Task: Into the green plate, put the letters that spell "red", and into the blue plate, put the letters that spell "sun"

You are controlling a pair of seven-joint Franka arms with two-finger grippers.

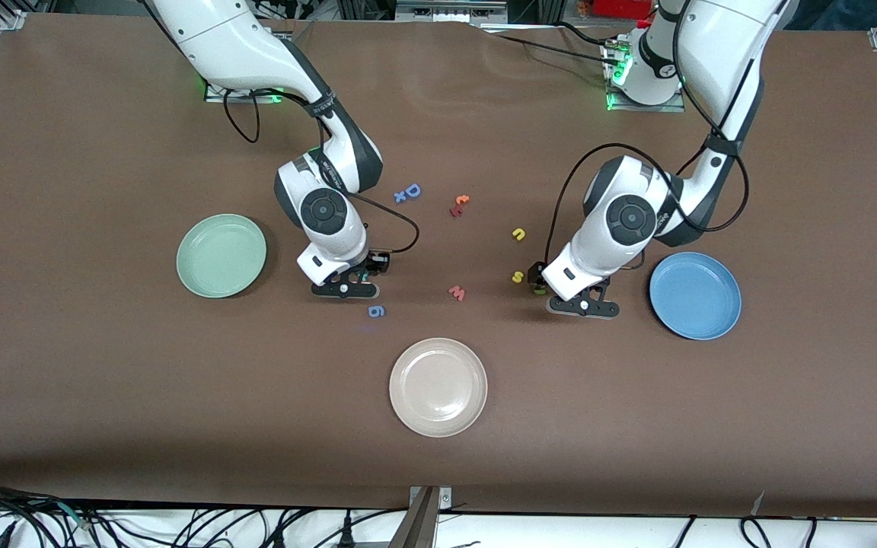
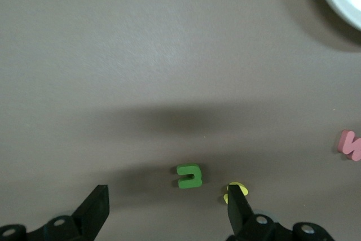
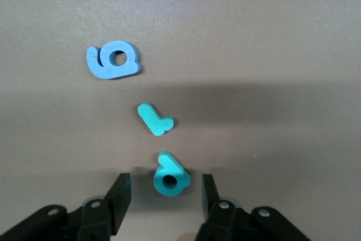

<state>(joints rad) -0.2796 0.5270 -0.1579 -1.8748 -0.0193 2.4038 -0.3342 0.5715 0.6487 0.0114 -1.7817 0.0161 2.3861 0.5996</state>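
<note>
All three plates empty; no letter delivered yet, by my read.

Right tool (image 3: 163, 196): low over the counter (image 1: 103, 380), between the green plate (image 1: 221, 255) and the red w (image 1: 457, 292). Fingers part-spread, straddling the teal d (image 3: 171, 177), not touching it as far as I can tell. Teal r (image 3: 154, 118) lies just beside the d; blue g (image 3: 113, 60) a little further off.

Left tool (image 2: 169, 207): hovering, beside the blue plate (image 1: 695, 295). Fingers spread wide; green u (image 2: 189, 176) sits between them, off-centre. Yellow s (image 2: 232, 190) is below one finger (image 2: 239, 207).

Yellow n (image 1: 518, 234) and orange e (image 1: 462, 201) lie farther from the front camera, untouched.

Risks:
- Closing the left tool may drag the s along or pinch both letters.
- The u, off-centre, may pivot out.
- The d is thin foam; a late close could flick it into the r.
</note>
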